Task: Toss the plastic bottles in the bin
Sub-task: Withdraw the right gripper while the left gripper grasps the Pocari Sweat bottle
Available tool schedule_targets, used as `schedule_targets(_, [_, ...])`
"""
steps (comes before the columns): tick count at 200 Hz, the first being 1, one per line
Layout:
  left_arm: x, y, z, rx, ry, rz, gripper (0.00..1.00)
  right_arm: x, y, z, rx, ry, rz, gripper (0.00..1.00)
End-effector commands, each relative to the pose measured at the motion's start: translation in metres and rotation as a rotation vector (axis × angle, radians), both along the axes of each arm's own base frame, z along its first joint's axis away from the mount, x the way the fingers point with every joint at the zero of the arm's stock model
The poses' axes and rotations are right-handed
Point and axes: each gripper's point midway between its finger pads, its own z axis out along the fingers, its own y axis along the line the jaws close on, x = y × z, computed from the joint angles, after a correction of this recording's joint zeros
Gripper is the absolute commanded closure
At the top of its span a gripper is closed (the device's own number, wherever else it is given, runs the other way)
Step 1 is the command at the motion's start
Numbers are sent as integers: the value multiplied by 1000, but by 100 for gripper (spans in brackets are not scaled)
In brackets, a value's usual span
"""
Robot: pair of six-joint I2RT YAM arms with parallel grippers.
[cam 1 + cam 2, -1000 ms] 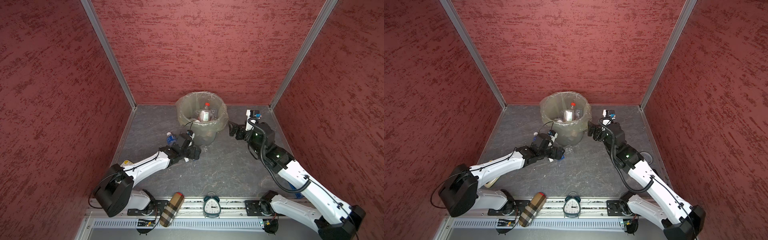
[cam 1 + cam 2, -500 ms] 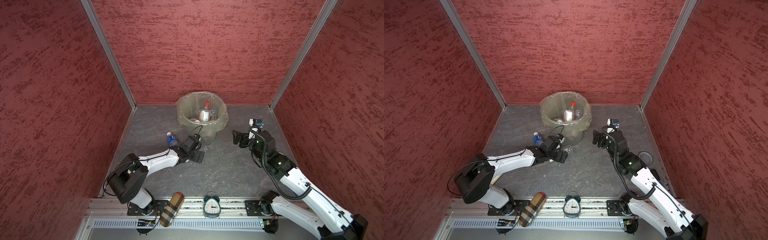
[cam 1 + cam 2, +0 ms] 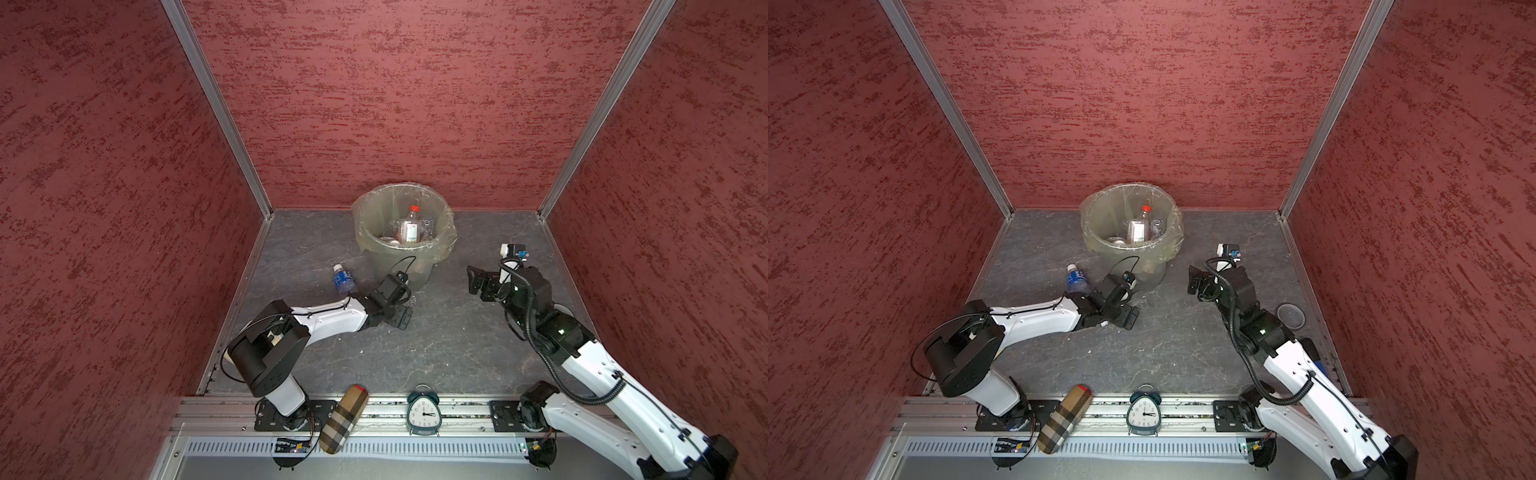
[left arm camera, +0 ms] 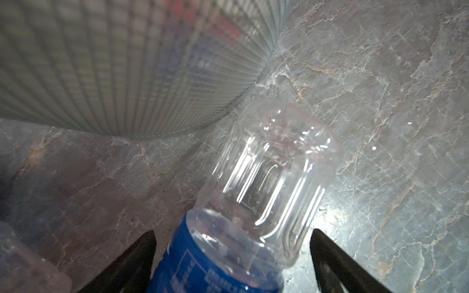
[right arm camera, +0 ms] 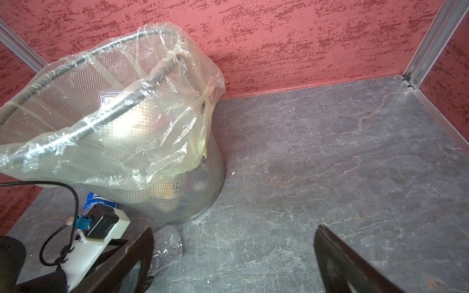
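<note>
The bin [image 3: 441, 245] [image 3: 1169, 243] stands at the back with a plastic bag over its rim. Several plastic bottles lie inside, among them a red-capped one [image 3: 409, 226]. At the bin's foot lies a clear bottle with a blue label [image 4: 266, 177] [image 5: 167, 243]. My left gripper [image 4: 232, 256] [image 3: 405, 307] is open and straddles it, with a narrow gap at each finger. A second blue-labelled bottle with a white cap [image 3: 343, 279] [image 3: 1077, 279] lies left of the bin. My right gripper [image 5: 233, 261] [image 3: 478, 284] is open and empty, right of the bin.
A plaid brown case [image 3: 344, 417] and a green alarm clock [image 3: 422, 411] sit on the front rail. A round grey lid [image 3: 1291, 316] lies on the floor behind the right arm. Red walls close in three sides. The bin's mesh wall [image 4: 127, 63] is close to the left gripper.
My left gripper has slid slightly right along the bin's foot and its jaws have narrowed around the bottle. My right gripper has drawn back from the bin, towards the front.
</note>
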Motion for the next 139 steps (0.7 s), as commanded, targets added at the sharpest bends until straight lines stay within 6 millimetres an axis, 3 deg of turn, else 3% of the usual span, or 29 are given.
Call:
schedule_targets(1, [3, -3, 1, 35, -19, -13, 8, -1, -5, -6, 9, 15, -19, 1])
schedule_targets(25, [2, -5, 0, 55, -22, -23, 13, -2, -5, -6, 13, 17, -18, 1])
schedule_targets(111, [-5, -7, -12, 123, -5, -44, 14, -2, -4, -8, 18, 21, -15, 1])
schedule_targets(139, [-6, -8, -10, 124, -13, -47, 22, -2, -4, -7, 22, 19, -13, 1])
